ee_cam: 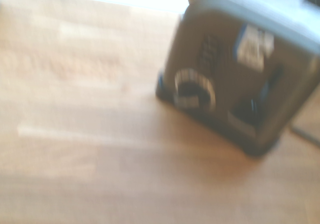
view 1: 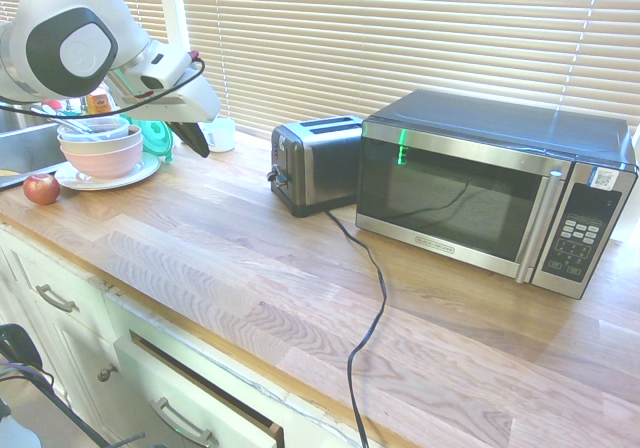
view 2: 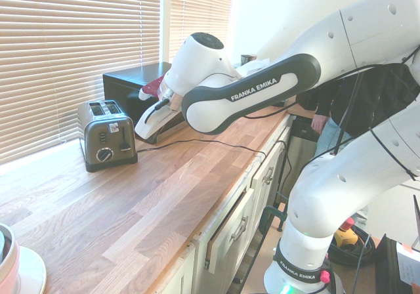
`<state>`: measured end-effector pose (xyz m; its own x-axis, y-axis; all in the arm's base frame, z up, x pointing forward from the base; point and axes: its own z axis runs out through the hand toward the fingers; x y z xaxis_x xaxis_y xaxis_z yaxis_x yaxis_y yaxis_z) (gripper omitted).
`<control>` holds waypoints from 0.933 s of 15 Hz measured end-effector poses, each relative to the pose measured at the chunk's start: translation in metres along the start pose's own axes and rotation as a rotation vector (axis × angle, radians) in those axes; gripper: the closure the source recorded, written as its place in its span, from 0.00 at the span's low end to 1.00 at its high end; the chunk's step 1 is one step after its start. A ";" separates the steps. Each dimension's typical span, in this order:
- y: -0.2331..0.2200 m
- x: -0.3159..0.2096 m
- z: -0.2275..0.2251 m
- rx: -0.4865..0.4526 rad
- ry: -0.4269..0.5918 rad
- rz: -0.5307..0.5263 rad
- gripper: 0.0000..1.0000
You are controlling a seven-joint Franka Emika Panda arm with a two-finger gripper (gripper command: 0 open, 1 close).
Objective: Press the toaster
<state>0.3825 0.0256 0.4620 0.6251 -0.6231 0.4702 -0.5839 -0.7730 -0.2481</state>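
Observation:
The toaster [view 1: 318,158] is a small steel box with a black top and two slots, standing on the wooden counter just left of the microwave. Its end face [view 2: 107,136] carries a black lever [view 2: 123,138] and a round knob [view 2: 104,154]. In the blurred wrist view the toaster [ee_cam: 240,84] shows this same face. My gripper [view 1: 192,138] hangs in the air above the counter, off that lever end and apart from the toaster. Its fingers are shut with nothing between them. From the other side the gripper [view 2: 140,134] points down toward the counter, just in front of the toaster.
A steel-and-black microwave [view 1: 480,183] fills the back right. The black cord [view 1: 365,298] runs from the toaster over the counter's front edge. Stacked bowls [view 1: 100,148] on a plate, an apple [view 1: 41,188] and a white cup [view 1: 218,133] sit beyond the gripper. A drawer [view 1: 190,398] below stands ajar.

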 end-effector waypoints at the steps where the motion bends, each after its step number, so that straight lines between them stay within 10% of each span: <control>1: 0.001 -0.001 0.005 -0.025 -0.015 0.003 1.00; 7: -0.009 0.014 0.049 -0.200 -0.194 0.015 1.00; 8: -0.012 0.016 0.054 -0.220 -0.218 0.016 0.00; 14: -0.002 0.008 0.071 -0.304 -0.304 0.018 0.00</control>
<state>0.4254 0.0142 0.4063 0.7111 -0.6779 0.1863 -0.6936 -0.7199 0.0279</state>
